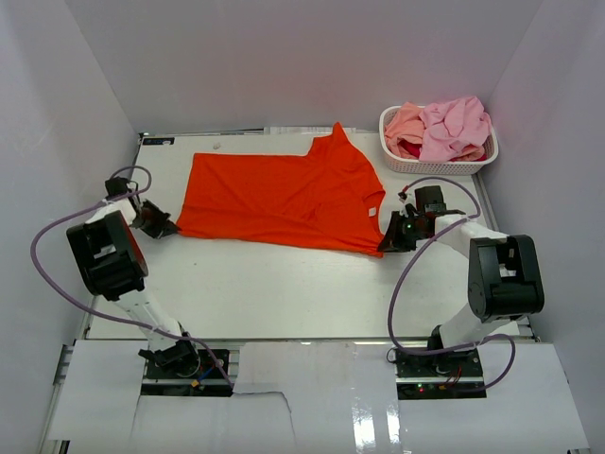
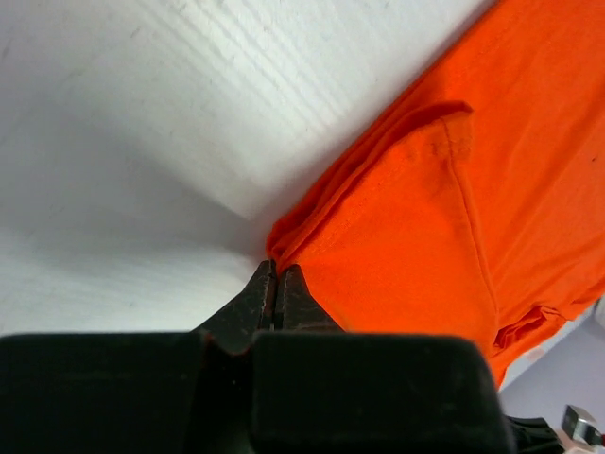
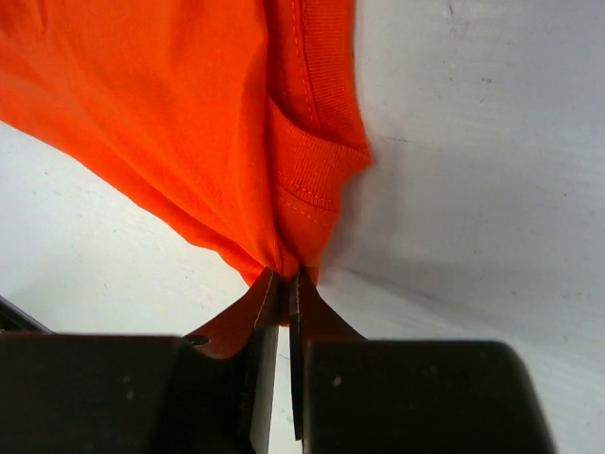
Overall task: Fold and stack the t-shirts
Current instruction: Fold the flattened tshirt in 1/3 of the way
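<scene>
A bright orange-red t-shirt (image 1: pixel 284 197) lies spread on the white table (image 1: pixel 265 284), folded lengthwise, with one sleeve pointing toward the back. My left gripper (image 1: pixel 173 227) is shut on the shirt's near-left corner (image 2: pixel 284 248). At the shirt's near-right corner, by the collar, my right gripper (image 1: pixel 386 244) is shut on bunched cloth (image 3: pixel 284 255). Both pinched corners sit low against the table. More t-shirts, light pink (image 1: pixel 454 128) and salmon-peach (image 1: pixel 405 121), are heaped in a basket at the back right.
The white perforated basket (image 1: pixel 437 163) stands at the table's back right corner, just behind my right arm. White enclosure walls surround the table on three sides. Purple cables loop from both arms.
</scene>
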Controlling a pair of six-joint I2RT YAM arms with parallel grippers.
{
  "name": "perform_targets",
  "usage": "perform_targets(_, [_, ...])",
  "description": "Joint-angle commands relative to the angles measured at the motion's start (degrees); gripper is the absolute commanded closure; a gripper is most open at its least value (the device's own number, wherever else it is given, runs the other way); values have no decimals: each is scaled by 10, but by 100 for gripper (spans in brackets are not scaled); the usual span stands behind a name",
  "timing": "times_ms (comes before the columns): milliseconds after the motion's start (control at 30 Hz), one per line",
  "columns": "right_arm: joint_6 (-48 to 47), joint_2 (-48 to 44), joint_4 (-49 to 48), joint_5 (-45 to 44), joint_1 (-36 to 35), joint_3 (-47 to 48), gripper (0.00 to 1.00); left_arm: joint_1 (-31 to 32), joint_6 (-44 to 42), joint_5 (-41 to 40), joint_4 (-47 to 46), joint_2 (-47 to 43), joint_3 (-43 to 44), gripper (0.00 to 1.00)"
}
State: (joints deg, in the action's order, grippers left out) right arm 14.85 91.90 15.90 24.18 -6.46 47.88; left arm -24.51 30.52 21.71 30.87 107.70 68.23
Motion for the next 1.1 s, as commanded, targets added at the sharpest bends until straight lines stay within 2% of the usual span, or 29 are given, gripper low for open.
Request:
perform_targets(0, [-25,-27,49,-45,-8,-2,92,0,-27,-54,21,-73,-10,100])
perform_targets(167, [-33,-34,90,-73,-34,4,92,0,-35,-64,31,-112,-40,100])
perform_targets(300, [-43,-29,143,-136,-68,29,92,0,-47,-82,41,-147,-76,100])
perform_targets(500, [-40,-55,194,-185,-108,32,92,0,-69,-114,53,-186,-118,100])
perform_targets(800, [-12,-139,237,-237,-136,6,92,0,-91,-150,65,-208,-156,100])
perform_targets(1067, [3,-169,253,-262,-150,-18,92,0,-83,-185,71,-237,-165,99])
